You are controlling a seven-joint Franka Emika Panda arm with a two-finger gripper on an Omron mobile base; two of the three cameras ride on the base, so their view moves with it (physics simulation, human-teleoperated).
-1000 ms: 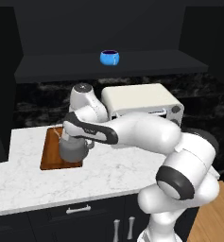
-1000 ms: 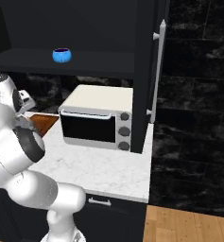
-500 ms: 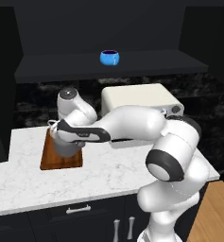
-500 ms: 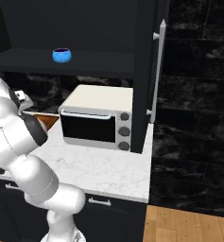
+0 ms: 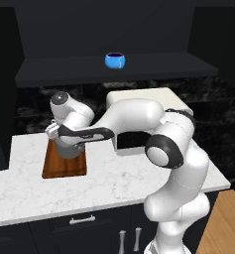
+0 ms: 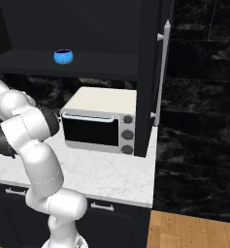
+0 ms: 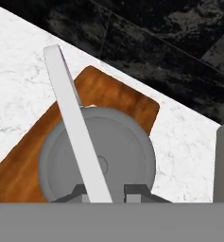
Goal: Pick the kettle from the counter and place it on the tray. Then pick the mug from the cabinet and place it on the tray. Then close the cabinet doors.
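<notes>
Kettle (image 7: pixel 108 160) base hidden, tool (image 7: pixel 106 191) gripping handle.

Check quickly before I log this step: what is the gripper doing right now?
Gripper: closed on the kettle's handle, with the kettle over the tray.

A glossy black marble-veined wall (image 6: pixel 199 97) backs the kitchen; a warm brown wooden plank floor (image 6: pixel 194 231) lies below, and a white toaster oven (image 6: pixel 99 125) sits against the wall.

Dim, flat, slightly soft render
</notes>
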